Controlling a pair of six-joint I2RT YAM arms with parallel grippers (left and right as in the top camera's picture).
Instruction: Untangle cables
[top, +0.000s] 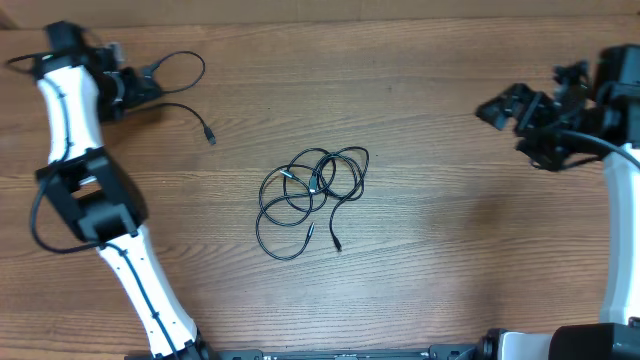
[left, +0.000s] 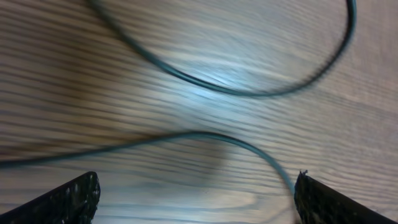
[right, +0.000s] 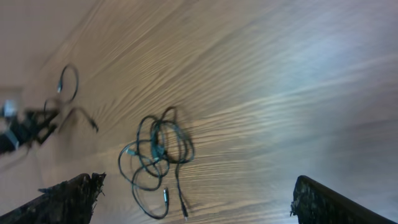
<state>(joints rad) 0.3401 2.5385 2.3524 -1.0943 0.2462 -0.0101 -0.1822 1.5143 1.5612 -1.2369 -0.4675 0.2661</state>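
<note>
A tangle of thin black cables (top: 312, 195) lies in loose overlapping loops at the table's middle, one plug end pointing toward the front, another toward the back. The right wrist view shows the same tangle (right: 155, 155) ahead of my right gripper (right: 198, 186), which is open and well apart from it at the table's right (top: 512, 130). One separate cable (top: 210, 137) lies at the far left. My left gripper (top: 152, 85) hovers low over it, open. In the left wrist view its strands (left: 205, 134) run across the wood, one passing close by the right finger (left: 323, 202). Nothing is held.
The wooden table (top: 440, 240) fills all views. The left arm's white links (top: 70, 110) and black joint (top: 90, 195) stand along the left edge, and the right arm (top: 620, 210) along the right edge. Thick black arm wires loop beside each.
</note>
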